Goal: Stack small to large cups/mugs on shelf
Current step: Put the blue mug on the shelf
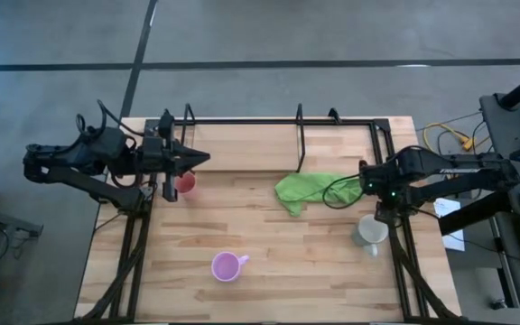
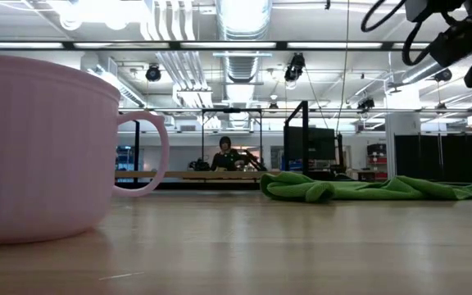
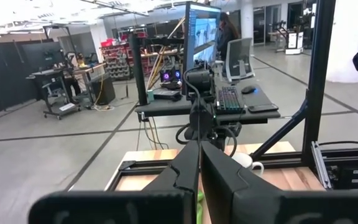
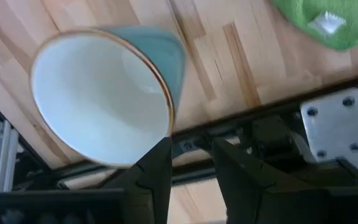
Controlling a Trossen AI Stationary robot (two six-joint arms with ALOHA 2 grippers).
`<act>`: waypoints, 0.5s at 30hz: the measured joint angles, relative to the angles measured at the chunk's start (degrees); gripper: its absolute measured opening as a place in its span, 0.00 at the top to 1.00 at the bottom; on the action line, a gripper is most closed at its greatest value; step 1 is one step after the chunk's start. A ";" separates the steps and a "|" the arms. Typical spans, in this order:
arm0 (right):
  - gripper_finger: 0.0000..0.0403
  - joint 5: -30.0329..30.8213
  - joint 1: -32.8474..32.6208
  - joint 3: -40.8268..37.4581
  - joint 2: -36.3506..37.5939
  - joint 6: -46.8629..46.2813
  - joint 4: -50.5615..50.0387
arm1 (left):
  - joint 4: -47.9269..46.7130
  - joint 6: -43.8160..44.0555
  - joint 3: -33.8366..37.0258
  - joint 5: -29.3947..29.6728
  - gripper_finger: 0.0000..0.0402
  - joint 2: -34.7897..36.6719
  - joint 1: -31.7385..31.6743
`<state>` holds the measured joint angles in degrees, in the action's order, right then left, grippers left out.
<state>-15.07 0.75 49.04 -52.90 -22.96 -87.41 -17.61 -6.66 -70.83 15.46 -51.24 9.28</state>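
My left gripper (image 1: 204,160) is shut and empty. It points toward the table's right, above the far left of the table. The red-pink cup (image 1: 185,183) stands upright on the table just near of it. My right gripper (image 4: 191,155) is open, pointing down beside the grey-white mug (image 4: 104,93), which stands on the table at the right edge (image 1: 371,232). The lilac mug (image 1: 227,266) stands at the near middle and shows large in the low view (image 2: 39,147). The shelf (image 1: 269,144) runs along the far edge, with black rods and upright loops. My right gripper comes from above, and one fingertip (image 4: 161,152) stands right at the grey-white mug's rim (image 4: 166,127). I cannot tell whether it touches. The mug stands with its mouth up on the table, outside the gap between the fingers.
A crumpled green cloth (image 1: 310,191) lies on the table between the shelf and the grey-white mug. A black metal frame rail (image 4: 260,118) runs along the table's right edge close to the mug. In the low view a person (image 2: 224,154) sits far off in the room.
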 joint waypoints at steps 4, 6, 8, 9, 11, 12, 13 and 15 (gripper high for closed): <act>0.72 0.00 0.00 0.00 -0.04 -0.50 1.81 | 0.00 0.02 0.00 0.00 1.00 -0.38 0.00; 0.72 0.00 0.00 0.00 -0.04 -1.06 2.73 | 0.00 0.02 0.00 0.00 1.00 -0.42 0.00; 0.72 0.00 0.00 0.00 -0.04 -2.16 3.22 | 0.02 0.02 0.00 0.00 1.00 -0.51 0.00; 0.72 0.02 0.00 0.00 -0.04 -2.54 3.41 | 0.04 0.02 0.00 0.00 1.00 -0.55 0.00; 0.72 0.03 0.00 0.00 -0.04 -2.58 3.97 | -0.02 0.02 0.00 0.00 1.00 -0.57 0.00; 0.72 0.05 0.00 0.00 -0.04 -2.58 3.99 | -0.02 0.01 0.00 -0.02 1.00 -0.58 0.00; 0.72 0.07 0.00 0.00 -0.04 -2.58 4.01 | 0.03 0.00 0.00 0.00 1.00 -0.59 0.00; 0.72 0.09 0.00 0.00 -0.04 -2.58 4.01 | 0.03 0.02 -0.01 0.00 1.00 -0.57 0.00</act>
<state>-14.98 0.75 49.04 -52.95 -25.54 -83.40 -17.57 -6.64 -70.84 15.46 -51.81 9.28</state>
